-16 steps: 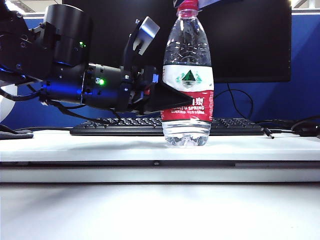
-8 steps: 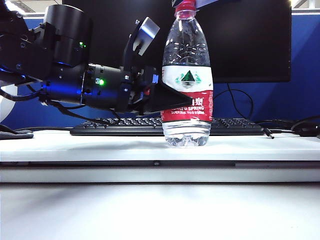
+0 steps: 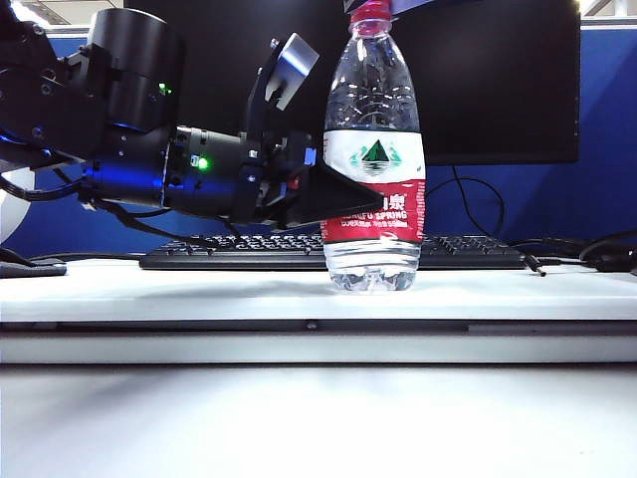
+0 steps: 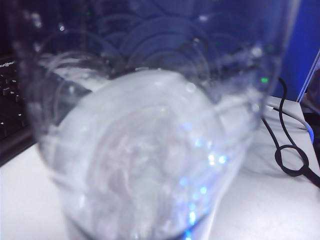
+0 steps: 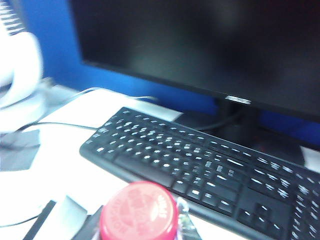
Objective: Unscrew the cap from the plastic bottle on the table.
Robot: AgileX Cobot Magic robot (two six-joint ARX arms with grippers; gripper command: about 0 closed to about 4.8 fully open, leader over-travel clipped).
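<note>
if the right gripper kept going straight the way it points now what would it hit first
Most likely the red cap of the bottle. The right gripper hangs just above it, pointing down, with its fingers flanking the cap. Whether they already touch is unclear in the blur.

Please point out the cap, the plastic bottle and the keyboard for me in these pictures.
cap [image 5: 138,211]: right wrist view, on its round red top.
plastic bottle [image 3: 374,154]: exterior view, on the green mountain logo of its label.
keyboard [image 5: 200,170]: right wrist view, on the middle rows of keys.

Exterior view looks low across the table [image 3: 299,289]; wrist views sit close on the plastic bottle [image 3: 373,159].
</note>
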